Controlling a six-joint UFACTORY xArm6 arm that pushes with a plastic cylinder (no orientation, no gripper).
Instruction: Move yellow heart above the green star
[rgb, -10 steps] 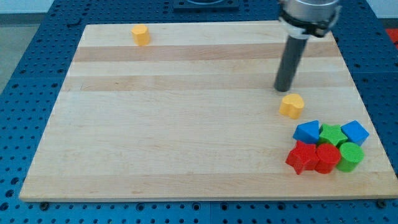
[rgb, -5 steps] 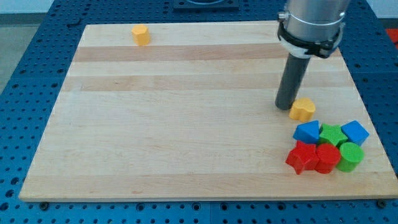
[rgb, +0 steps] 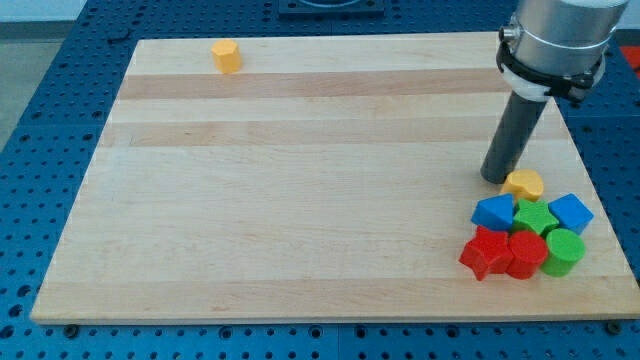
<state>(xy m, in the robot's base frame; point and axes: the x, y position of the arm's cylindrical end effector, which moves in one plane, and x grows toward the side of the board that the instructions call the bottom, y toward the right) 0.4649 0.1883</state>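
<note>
The yellow heart (rgb: 525, 183) lies on the wooden board near the view's right, just above the green star (rgb: 534, 217) and close to touching it. My tip (rgb: 495, 179) rests against the heart's left side. The rod rises up and to the right from there. The green star sits in a tight cluster of blocks at the view's lower right.
The cluster holds a blue block (rgb: 494, 212) left of the star, a blue block (rgb: 571, 212) right of it, a red star (rgb: 485, 252), a red block (rgb: 524, 253) and a green cylinder (rgb: 564, 251). A yellow hexagon block (rgb: 226, 55) sits at the view's top left.
My tip has moved right and down, pushing the yellow heart right until it sits above the green star. The other blocks have not moved.
</note>
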